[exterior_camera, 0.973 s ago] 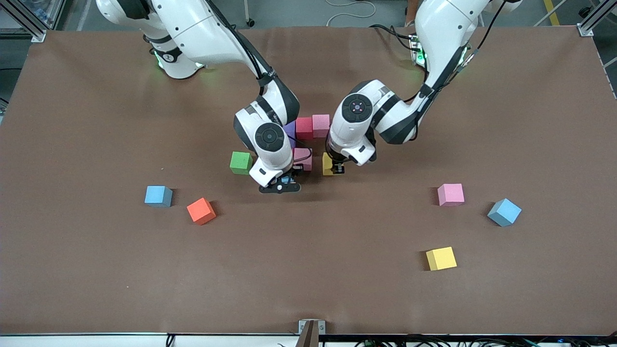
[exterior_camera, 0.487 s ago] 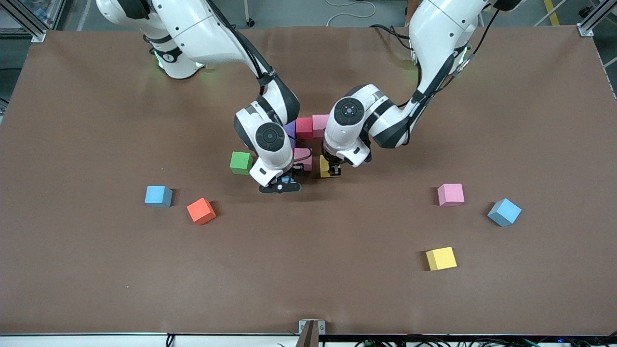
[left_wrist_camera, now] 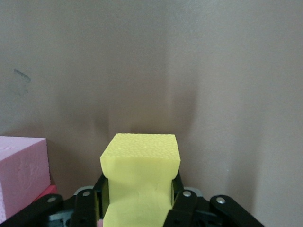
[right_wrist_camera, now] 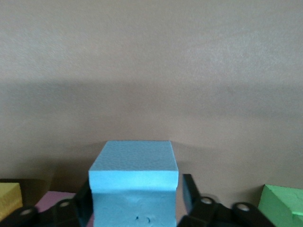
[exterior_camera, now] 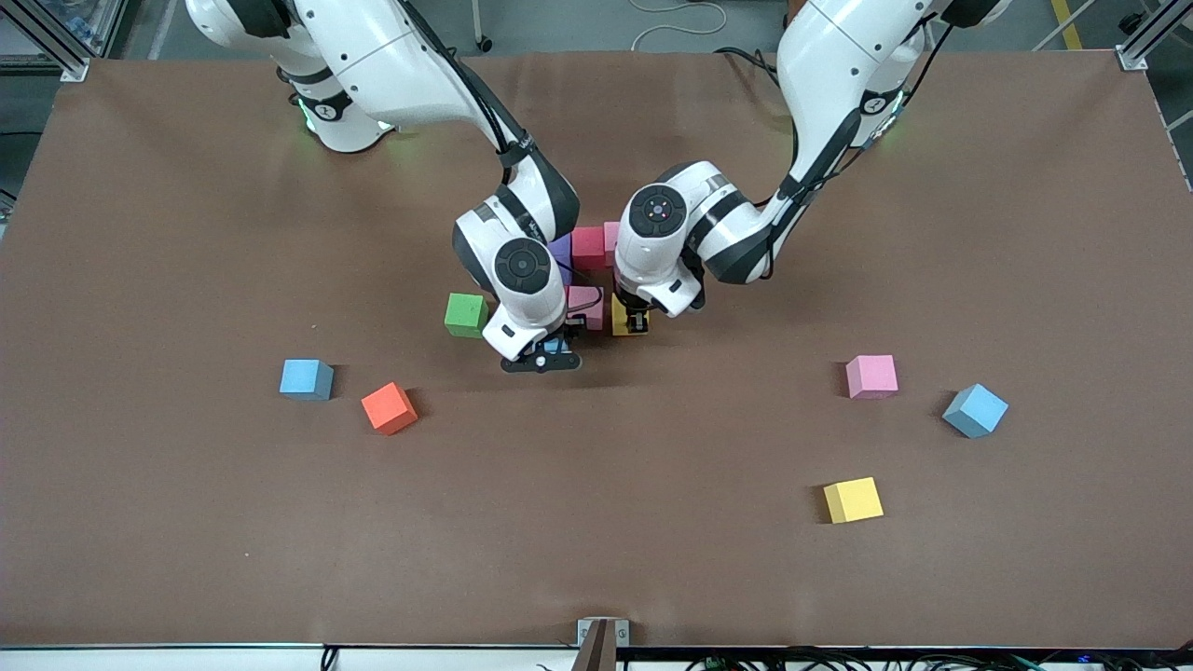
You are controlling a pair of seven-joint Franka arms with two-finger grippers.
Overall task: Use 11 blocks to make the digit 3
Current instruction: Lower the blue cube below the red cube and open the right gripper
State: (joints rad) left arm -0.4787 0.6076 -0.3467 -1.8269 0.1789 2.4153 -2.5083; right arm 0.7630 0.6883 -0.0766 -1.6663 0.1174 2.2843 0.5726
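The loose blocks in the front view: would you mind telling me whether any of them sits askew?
Two do. The orange block and the blue block toward the left arm's end lie turned, each with a corner toward the camera. The rest lie roughly square.

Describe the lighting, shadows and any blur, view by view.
Front view: even overhead light, soft shadows on the table beneath both arms, sharp throughout. Left wrist view: the yellow block casts a vertical shadow band. Right wrist view: the blue block is sharp, with a horizontal shadow band.
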